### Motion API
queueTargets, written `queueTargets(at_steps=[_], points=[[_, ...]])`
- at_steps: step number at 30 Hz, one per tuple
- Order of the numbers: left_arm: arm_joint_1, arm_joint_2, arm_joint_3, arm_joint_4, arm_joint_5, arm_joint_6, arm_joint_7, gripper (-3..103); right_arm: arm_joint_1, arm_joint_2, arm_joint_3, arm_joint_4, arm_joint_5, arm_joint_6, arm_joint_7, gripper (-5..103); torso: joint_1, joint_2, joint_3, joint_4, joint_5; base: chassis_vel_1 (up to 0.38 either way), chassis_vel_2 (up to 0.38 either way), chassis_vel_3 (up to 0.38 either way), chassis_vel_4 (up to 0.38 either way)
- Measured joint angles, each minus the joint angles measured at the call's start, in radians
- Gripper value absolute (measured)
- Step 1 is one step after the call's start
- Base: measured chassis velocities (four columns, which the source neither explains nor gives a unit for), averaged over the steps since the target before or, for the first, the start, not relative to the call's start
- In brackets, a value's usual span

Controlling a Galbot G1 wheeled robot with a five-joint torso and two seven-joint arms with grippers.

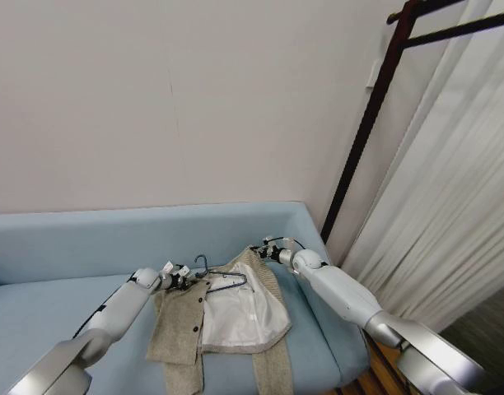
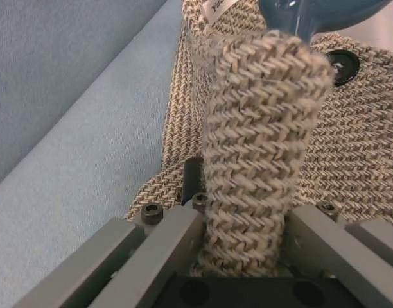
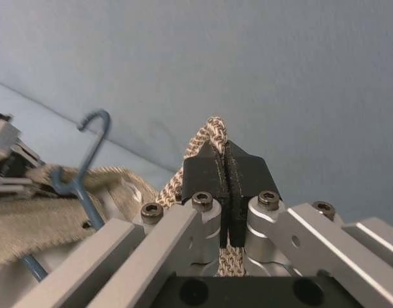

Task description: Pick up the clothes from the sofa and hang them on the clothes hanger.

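Jacket (image 1: 227,322): spread on sofa (image 1: 79,243) seat, 6 o'clock; hanger (image 1: 202,263) threaded inside.
Left gripper (image 1: 189,280): clamped on shoulder fabric at the jacket's 10 o'clock.
Right gripper (image 1: 261,247): pinches the collar fold at its 1 o'clock, likely to draw the open front over the hanger.
Rack (image 1: 363,136): 1 o'clock, well apart.

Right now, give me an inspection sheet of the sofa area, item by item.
Surface: light blue sofa, seat and backrest.
Job's things: tweed jacket lies open on the seat, white lining up; blue hanger in it, hook out at the collar.
Clutter: nothing seen.
Grippers: left gripper, fingers shut on one jacket shoulder; right gripper, fingers shut on the other.
Cables: black ones at the right gripper's wrist and along the left arm.
Surroundings: dark clothes rack and white curtain at the right; plain wall behind.
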Motion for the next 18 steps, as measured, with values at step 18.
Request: queueTargets(at_steps=[18], points=[[-0.018,-0.011,0.029,0.052,0.005,0.033,-0.032,4,-0.019,-0.007,-0.072,0.289,-0.134,-0.001,0.087,1,0.000,0.000,0.000,0.0005,0.0000,0.000,0.000,0.000,0.000]])
